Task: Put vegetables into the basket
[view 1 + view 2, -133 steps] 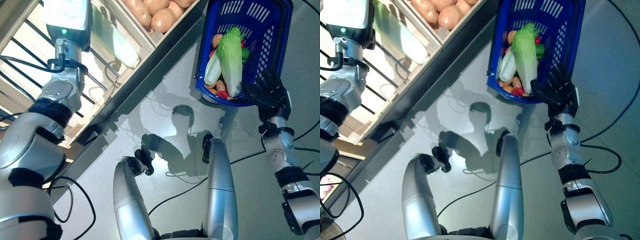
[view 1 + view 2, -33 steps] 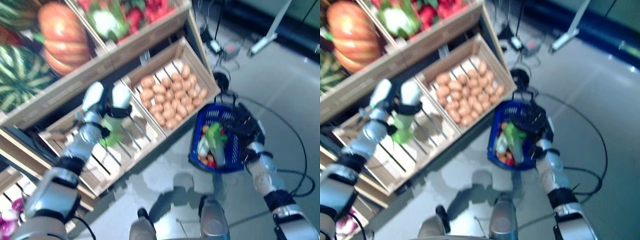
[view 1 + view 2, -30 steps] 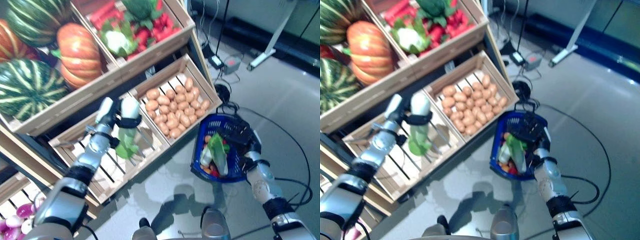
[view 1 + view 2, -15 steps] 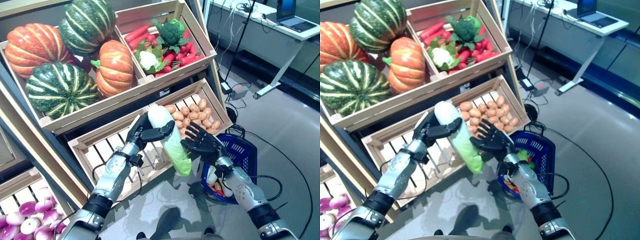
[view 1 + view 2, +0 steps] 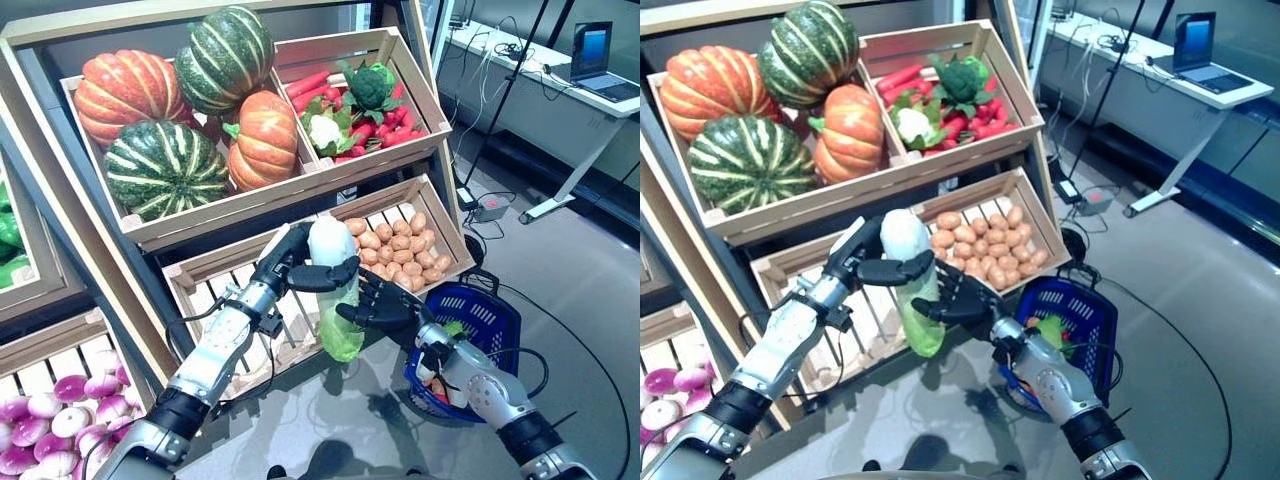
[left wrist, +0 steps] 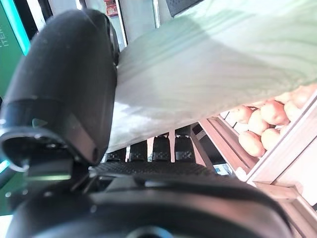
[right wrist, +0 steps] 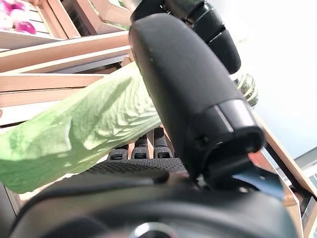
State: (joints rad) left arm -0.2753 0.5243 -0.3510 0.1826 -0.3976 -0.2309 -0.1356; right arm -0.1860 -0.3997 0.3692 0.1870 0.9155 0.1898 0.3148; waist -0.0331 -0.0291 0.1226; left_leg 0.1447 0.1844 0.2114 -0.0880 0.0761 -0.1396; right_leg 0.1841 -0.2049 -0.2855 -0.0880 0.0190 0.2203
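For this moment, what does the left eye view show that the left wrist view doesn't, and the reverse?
Only the left eye view shows the blue basket standing on the floor, the right hand at the cabbage's leafy end, and the pumpkins in the upper crate.

Only the left wrist view shows the left hand's thumb pressed against the cabbage from close up.

Both show the napa cabbage held in the left hand and the potatoes in their crate.
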